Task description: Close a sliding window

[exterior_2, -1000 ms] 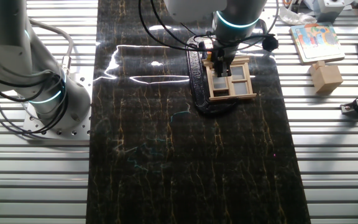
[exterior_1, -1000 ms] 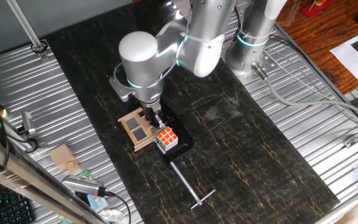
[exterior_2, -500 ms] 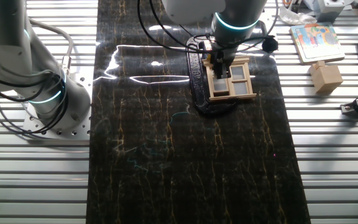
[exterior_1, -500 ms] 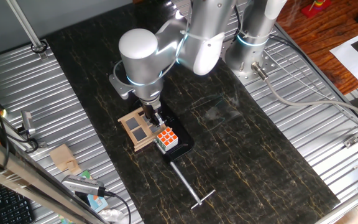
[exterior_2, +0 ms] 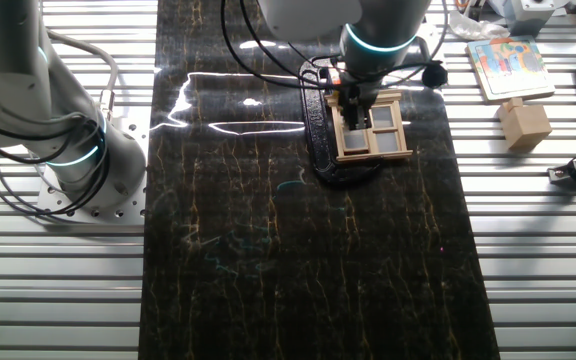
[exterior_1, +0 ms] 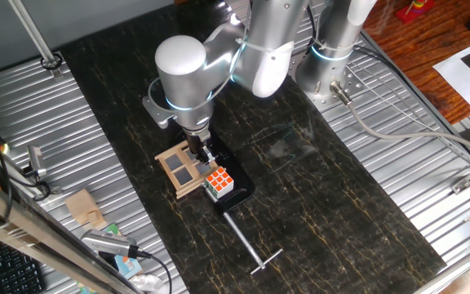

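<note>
The sliding window is a small light-wood frame with grey panes, lying on a black base. It also shows in the other fixed view on the black base. My gripper points straight down at the window's edge, next to a multicoloured puzzle cube. In the other fixed view the gripper is at the frame's far left corner, its dark fingers close together and touching the wood. The wrist hides the fingertips in part.
A metal T-shaped rod lies on the dark mat in front of the base. A second arm's base stands at the left. A wooden block and a picture board lie on the right rack.
The wrist has shifted slightly toward the far edge of the window. The window's frame and the cube look unmoved, but one sash has slid.
</note>
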Robot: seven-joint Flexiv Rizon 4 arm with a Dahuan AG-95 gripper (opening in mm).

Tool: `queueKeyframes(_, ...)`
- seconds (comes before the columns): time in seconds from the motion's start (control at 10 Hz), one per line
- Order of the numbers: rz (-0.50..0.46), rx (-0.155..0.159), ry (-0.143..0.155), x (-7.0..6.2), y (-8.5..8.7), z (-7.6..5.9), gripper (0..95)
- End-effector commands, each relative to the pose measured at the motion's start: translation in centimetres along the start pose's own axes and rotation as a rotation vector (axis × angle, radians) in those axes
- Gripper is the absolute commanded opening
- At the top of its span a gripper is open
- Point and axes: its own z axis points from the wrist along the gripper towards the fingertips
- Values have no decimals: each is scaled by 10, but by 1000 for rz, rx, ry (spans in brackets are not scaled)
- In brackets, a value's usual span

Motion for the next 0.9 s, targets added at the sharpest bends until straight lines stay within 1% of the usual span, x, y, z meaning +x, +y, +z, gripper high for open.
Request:
queueKeyframes(0.1,-6,0,1,0,-2,-1,0)
queueKeyframes(0.9,-20,7,3,1,-8,0,0)
